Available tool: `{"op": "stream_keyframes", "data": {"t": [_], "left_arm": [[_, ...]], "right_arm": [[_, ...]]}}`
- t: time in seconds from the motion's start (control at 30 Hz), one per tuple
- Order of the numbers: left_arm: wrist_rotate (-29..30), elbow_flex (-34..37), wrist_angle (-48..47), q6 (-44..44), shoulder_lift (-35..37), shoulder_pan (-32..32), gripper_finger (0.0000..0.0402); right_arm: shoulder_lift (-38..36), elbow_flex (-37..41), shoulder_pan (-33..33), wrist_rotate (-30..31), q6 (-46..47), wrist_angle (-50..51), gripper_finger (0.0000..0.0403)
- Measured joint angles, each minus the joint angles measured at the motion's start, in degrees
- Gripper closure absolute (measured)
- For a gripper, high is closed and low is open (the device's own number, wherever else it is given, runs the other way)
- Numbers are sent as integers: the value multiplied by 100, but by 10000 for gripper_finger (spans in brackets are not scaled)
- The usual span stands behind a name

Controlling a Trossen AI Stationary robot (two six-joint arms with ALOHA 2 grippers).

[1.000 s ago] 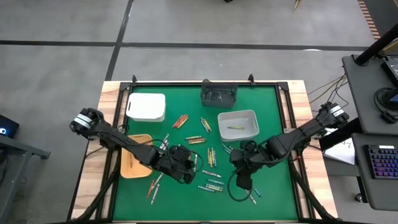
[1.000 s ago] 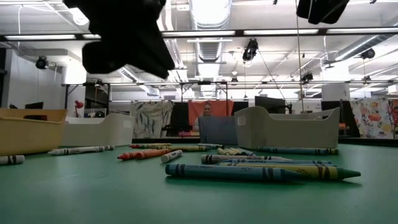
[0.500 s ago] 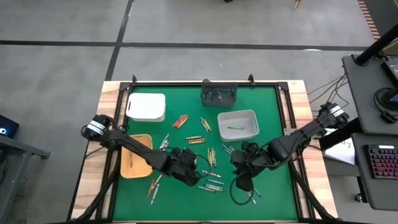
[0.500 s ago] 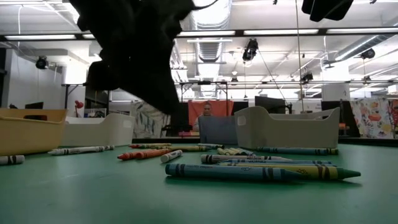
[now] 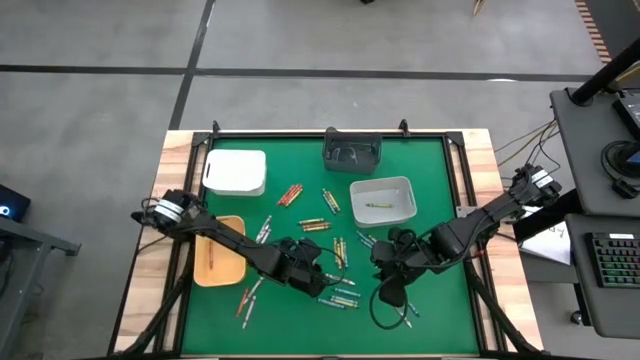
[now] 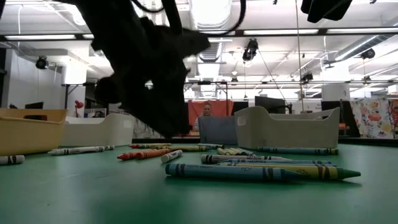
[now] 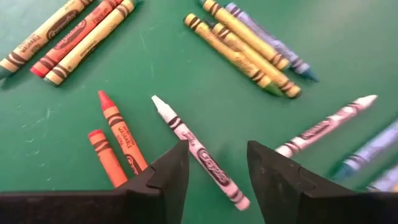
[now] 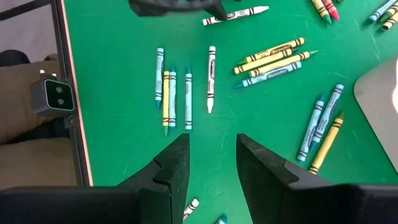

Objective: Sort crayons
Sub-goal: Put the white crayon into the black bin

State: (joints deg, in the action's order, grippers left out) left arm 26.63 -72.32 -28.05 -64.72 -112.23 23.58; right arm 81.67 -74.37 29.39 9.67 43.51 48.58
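Crayons lay scattered on the green counter. My left jaws stood spread over a white crayon, two orange crayons beside; my right jaws spread, empty.

floor: grey concrete | desk: keyboard | ceiling lights: on

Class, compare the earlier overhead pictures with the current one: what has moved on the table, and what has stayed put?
The left arm has come down toward the table; its tool now hangs open above a white crayon, with nothing held. The right tool has not moved and stays open. The crayons on the mat, the grey bin and the other trays lie as before.
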Motion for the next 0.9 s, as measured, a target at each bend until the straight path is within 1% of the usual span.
{"op": "stream_keyframes", "data": {"t": [0.13,0.43,0.8,0.9], "left_arm": [[5,-43,4,-54,-140,-18,248],[140,-19,19,-65,-207,-18,254],[144,123,20,-137,-207,-18,277],[143,132,22,-137,-211,-18,287]], "right_arm": [[0,0,0,2,0,-3,284],[0,0,0,105,-1,0,284],[0,0,-2,114,0,-4,284],[0,0,-2,235,-2,-4,284]]}}
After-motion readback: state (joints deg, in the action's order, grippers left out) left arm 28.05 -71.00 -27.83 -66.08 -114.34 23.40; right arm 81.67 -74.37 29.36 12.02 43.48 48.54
